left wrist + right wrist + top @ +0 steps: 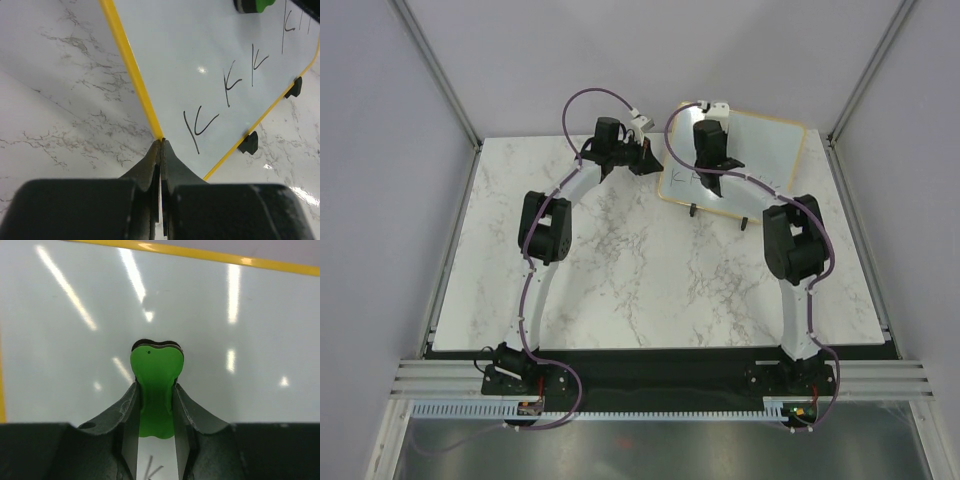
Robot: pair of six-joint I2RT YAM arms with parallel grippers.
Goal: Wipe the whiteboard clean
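Left gripper (161, 144) pinches the left frame edge of the whiteboard (765, 140), propped at the table's (620, 270) far side. Beyond, right gripper (156, 387) clamps the green eraser (156, 365) at its surface — a hard push could tip the board or break that thin pinch.

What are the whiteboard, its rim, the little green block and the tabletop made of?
Whiteboard: glossy white coated sheet, mirroring light streaks. Rim: thin, yellowish, perhaps light wood or plastic. Green block: smooth moulded plastic, probably, with a dark layer behind. Tabletop: white with grey veins; stone or printed laminate, cannot tell.
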